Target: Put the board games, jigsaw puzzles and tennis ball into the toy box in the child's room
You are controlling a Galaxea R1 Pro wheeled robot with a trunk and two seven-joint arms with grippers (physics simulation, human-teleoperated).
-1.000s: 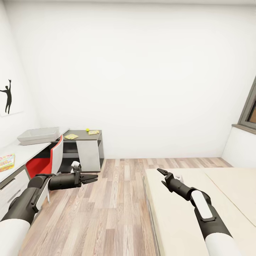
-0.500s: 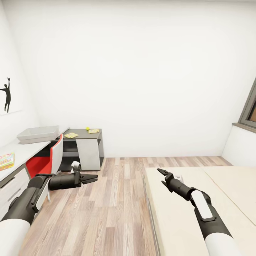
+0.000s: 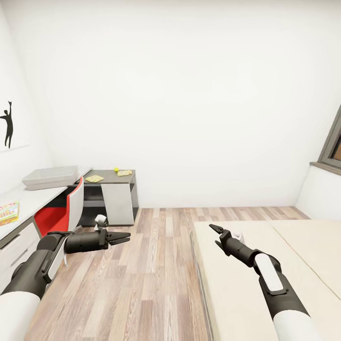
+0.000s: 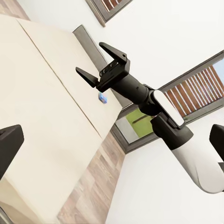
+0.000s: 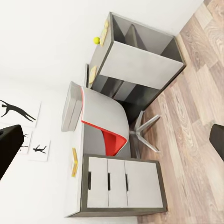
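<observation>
The light grey toy box point(image 3: 49, 176) point(image 5: 70, 112) sits on the long white table point(image 3: 28, 201) at the left. Nearer me on that table lies a board game point(image 3: 8, 213) point(image 5: 73, 162) with a yellow, green and red cover. On the dark far section are two jigsaw puzzles point(image 3: 94, 179) point(image 3: 124, 173) and the tennis ball point(image 3: 116, 168) point(image 5: 96, 40). My left gripper point(image 3: 124, 237) hangs open over the wood floor, empty. Over the far left corner of the cream bed point(image 3: 246, 284) point(image 4: 37, 107), my right gripper point(image 3: 215, 233) point(image 4: 91, 58) stands open and holds nothing.
A red and white swivel chair point(image 3: 66, 208) point(image 5: 105, 121) is tucked under the table. Drawers point(image 5: 116, 183) stand below the table's near end. Wood floor point(image 3: 151, 265) runs between table and bed. A window point(image 3: 331, 147) is at the right wall.
The whole view has shifted slightly, so the table and wall picture sit a little further left and higher. Both arms hold the same pose, grippers open.
</observation>
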